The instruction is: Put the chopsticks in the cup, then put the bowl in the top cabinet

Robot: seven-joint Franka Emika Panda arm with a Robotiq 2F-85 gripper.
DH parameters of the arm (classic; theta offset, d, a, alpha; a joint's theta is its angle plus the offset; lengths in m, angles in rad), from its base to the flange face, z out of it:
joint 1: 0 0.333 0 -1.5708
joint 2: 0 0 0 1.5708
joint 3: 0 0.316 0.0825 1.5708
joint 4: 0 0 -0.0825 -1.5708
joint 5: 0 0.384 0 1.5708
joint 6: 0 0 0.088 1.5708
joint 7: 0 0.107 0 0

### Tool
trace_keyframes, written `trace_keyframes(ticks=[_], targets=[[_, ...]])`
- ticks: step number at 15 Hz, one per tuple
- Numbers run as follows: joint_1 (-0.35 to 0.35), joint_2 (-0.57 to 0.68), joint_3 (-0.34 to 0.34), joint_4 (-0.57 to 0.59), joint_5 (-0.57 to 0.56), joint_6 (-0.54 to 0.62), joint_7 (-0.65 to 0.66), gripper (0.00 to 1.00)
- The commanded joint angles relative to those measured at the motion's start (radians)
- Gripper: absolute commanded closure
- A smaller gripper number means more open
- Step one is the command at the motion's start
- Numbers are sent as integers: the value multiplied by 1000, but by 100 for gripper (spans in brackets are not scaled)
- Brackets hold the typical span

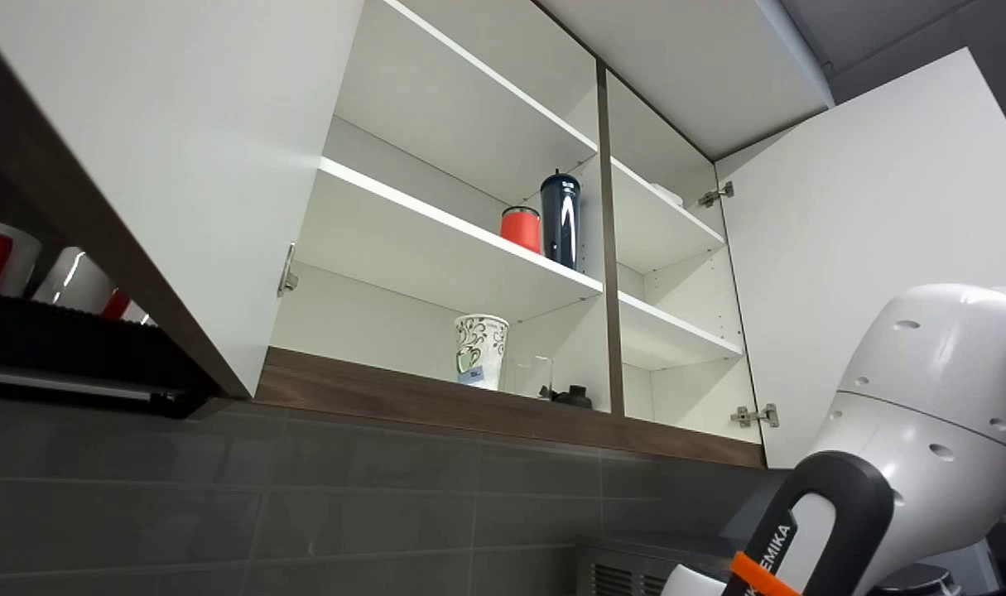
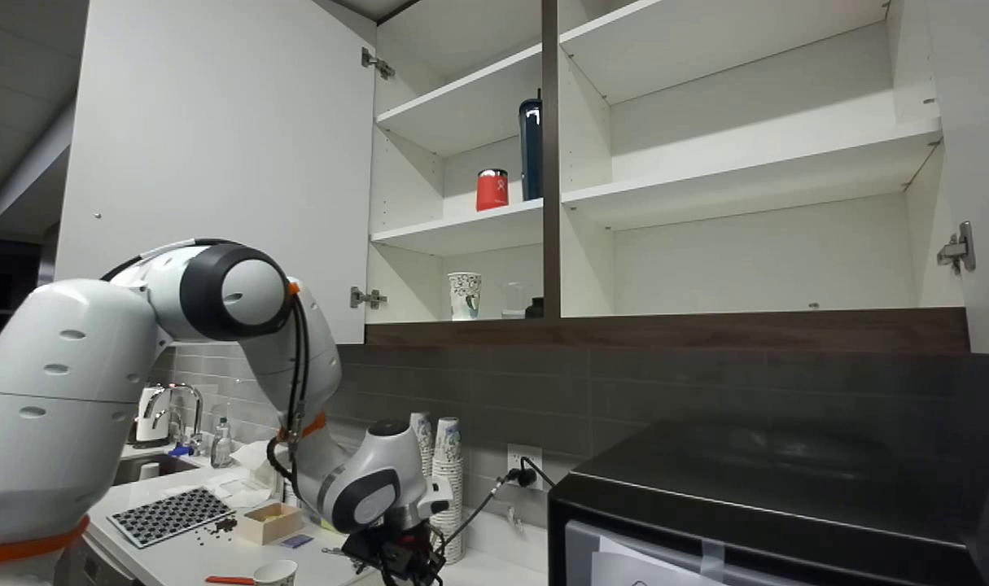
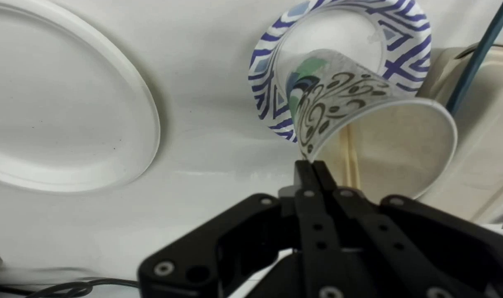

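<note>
Cream chopsticks point(image 3: 350, 157) sit inside a scroll-patterned paper cup point(image 3: 338, 97).

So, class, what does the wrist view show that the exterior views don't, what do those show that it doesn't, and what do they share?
Only the wrist view: pale chopsticks inside a paper cup, a plain white plate, a purple-patterned plate, a teal stick.

Only the exterior views: an open cabinet, with a red tumbler and a dark blue tumbler on one shelf.

Shared: robot parts (closed fingers in the wrist view, white arm in both exterior views); also swirl-printed cups, though the cabinet's cup is another one.
</note>
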Motion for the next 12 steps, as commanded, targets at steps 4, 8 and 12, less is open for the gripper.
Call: trace_keyframes(ticks=[4, 8, 12], targets=[[-29, 117, 56, 86, 46, 9, -16, 99], [-44, 127, 78, 101, 55, 5, -14, 71], [-45, 94, 60, 76, 51, 7, 1, 43]])
